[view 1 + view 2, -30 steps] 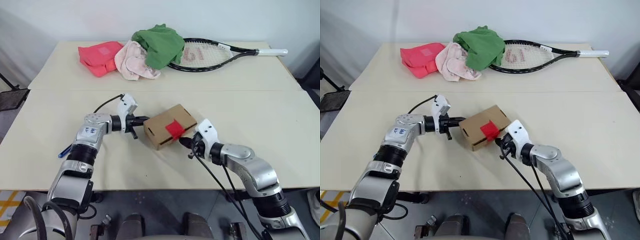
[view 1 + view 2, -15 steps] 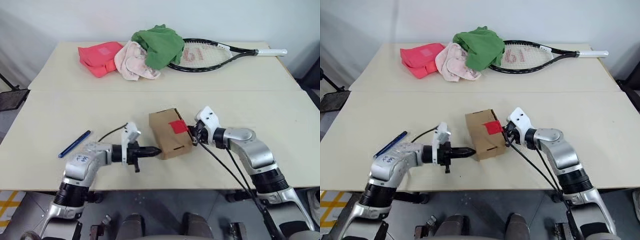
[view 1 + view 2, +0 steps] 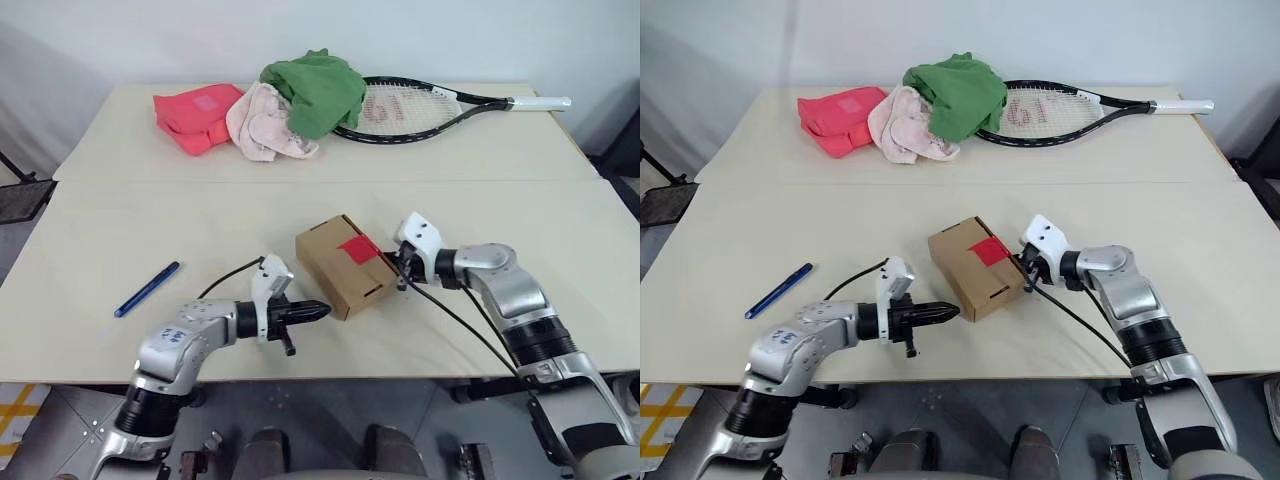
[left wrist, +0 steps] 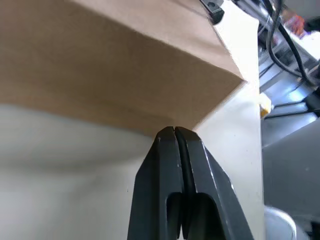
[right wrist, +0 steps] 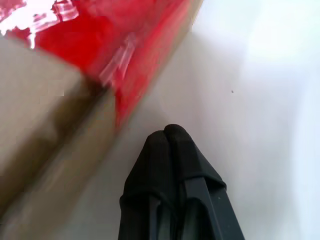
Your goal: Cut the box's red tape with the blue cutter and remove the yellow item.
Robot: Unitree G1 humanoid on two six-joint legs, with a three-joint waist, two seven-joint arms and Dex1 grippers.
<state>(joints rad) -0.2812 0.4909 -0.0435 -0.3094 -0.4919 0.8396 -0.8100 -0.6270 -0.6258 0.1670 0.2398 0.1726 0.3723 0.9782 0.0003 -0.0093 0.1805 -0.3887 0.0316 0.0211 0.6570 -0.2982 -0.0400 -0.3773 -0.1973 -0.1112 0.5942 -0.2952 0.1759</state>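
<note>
The box (image 3: pixel 342 266), a brown carton, lies near the middle of the front table, with the red tape (image 3: pixel 357 249) on its top by the right edge. My left gripper (image 3: pixel 322 310) is shut and empty, its tip at the box's near corner (image 4: pixel 125 65). At the box's right side my right gripper (image 3: pixel 401 271) is shut too, its tip low beside the red tape (image 5: pixel 100 50). The blue cutter (image 3: pixel 147 288) lies alone on the table far to the left, away from both grippers. The yellow item is hidden.
On the far table lie a tennis racket (image 3: pixel 420 103), a green cloth (image 3: pixel 315 88), a pale pink cloth (image 3: pixel 262 122) and a pink-red cloth (image 3: pixel 192 112). The table's front edge runs just below my left arm.
My left gripper has pulled back from the box's left side to its near corner. The right gripper moved up to the taped right side. The box has turned on the table.
</note>
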